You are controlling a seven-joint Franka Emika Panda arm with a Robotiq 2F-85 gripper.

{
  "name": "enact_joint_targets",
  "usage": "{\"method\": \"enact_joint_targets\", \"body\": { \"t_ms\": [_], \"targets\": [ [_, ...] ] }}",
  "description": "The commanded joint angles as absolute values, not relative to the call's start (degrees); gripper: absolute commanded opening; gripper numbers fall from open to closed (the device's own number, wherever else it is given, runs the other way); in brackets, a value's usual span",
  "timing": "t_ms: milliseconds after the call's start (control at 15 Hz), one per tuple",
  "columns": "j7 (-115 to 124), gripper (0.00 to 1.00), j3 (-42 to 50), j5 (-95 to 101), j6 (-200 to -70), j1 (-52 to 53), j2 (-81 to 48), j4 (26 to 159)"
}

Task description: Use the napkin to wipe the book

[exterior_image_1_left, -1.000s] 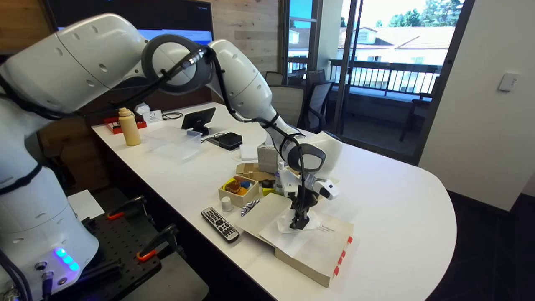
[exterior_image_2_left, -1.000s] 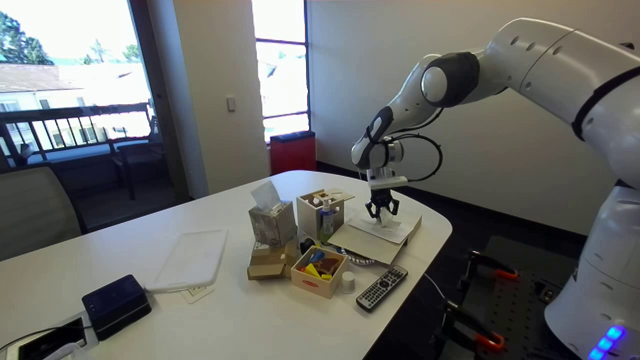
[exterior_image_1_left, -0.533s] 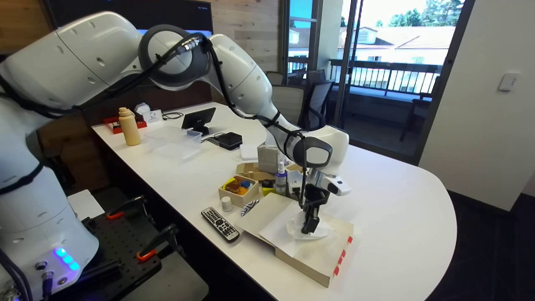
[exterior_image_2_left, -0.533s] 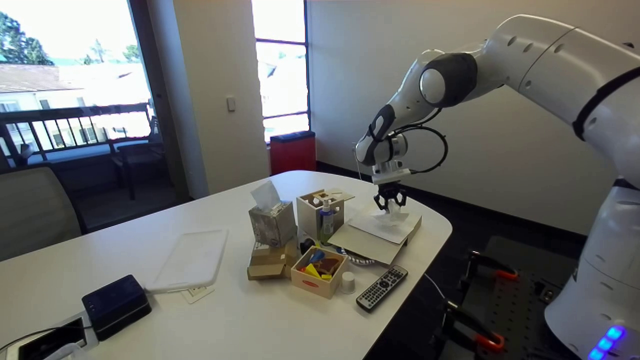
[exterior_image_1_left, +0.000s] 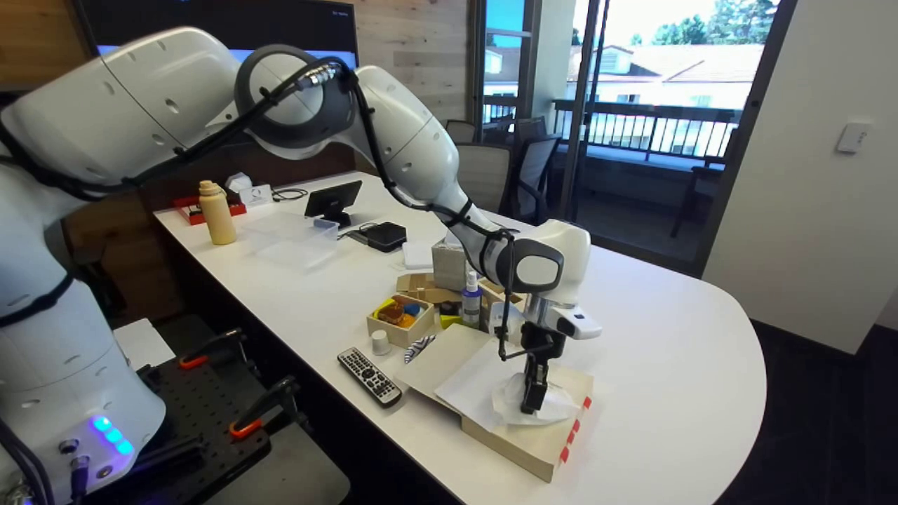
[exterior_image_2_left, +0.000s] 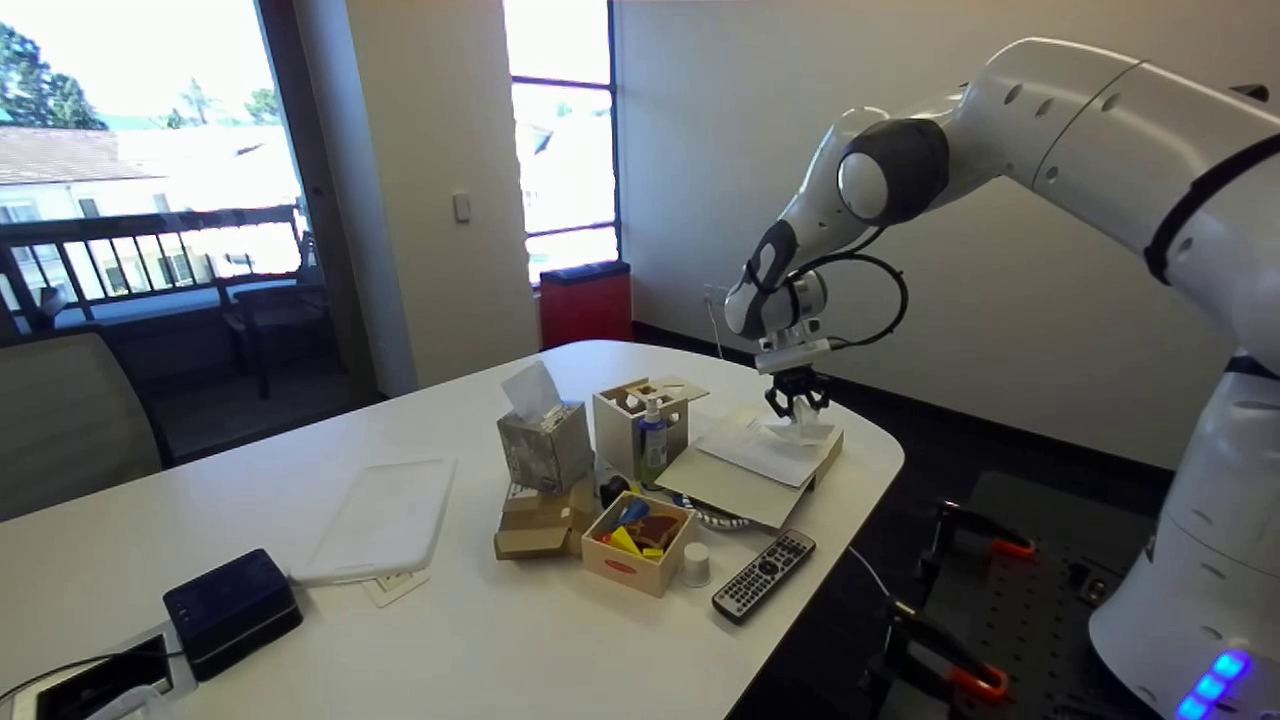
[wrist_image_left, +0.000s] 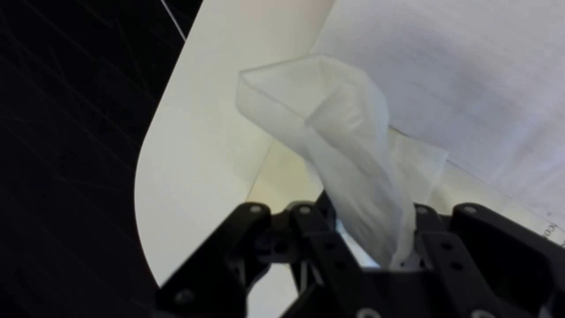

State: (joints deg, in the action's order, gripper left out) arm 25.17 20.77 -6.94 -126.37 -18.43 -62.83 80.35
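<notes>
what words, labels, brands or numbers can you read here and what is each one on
"co", probably: letters on the book, in the wrist view; the rest is cut off or unclear.
Too small or blurred to read:
red label on the wooden box
print on the spray bottle
button marks on the remote
print on the white card
writing on the wall screen
No whole word, brand or number is legible.

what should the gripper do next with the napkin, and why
Probably slide the napkin a little along the book beside the red tabs: the gripper has it pinched over the book, which shows uncovered between napkin and lower tabs in an exterior view.
</notes>
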Motion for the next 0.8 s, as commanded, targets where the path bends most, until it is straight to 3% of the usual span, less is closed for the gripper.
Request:
{"method": "enact_joint_targets", "body": {
  "t_ms": [0, 733],
  "targets": [
    [27.22, 0.03, 21.75, -6.47, -129.81, -18.62, -63.04, 81.98],
    [18.48, 0.03, 15.29, -9.42, -130.38, -21.67, -60.65, 84.53]
  ]
}}
